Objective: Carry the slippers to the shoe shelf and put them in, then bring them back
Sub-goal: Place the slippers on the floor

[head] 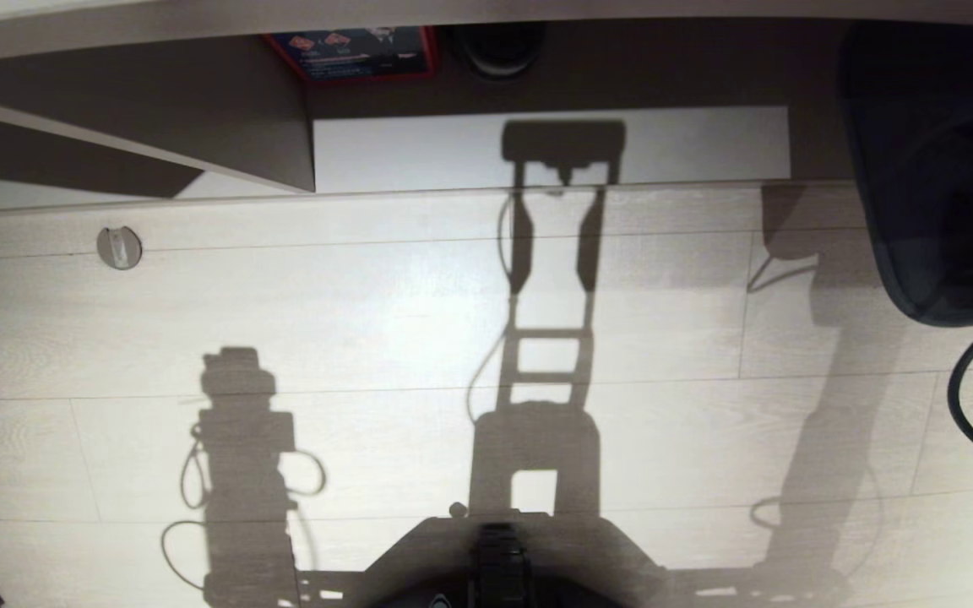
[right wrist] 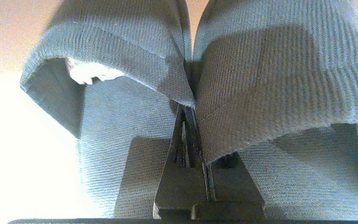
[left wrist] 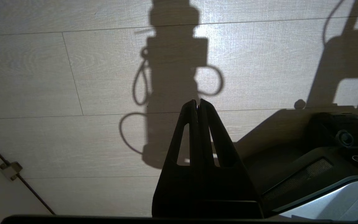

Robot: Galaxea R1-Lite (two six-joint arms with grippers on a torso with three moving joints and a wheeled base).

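At the right edge of the head view, above the pale wood floor (head: pixel 368 321), the slippers (head: pixel 926 169) hang as one dark shape, off the floor. Right gripper (right wrist: pixel 189 105) has its fingers clamped together on the inner edges of both. Left gripper (left wrist: pixel 197 104) hovers over the floor, fingers pressed together, holding nothing.

The slippers (head: pixel 926 169) run off the right edge of the head view, so only one dark shape shows. In the right wrist view their toes are cropped and fabric covers the right hand's (right wrist: pixel 189 102) tips. The red box (head: pixel 356 52) is cut off too, print unreadable.
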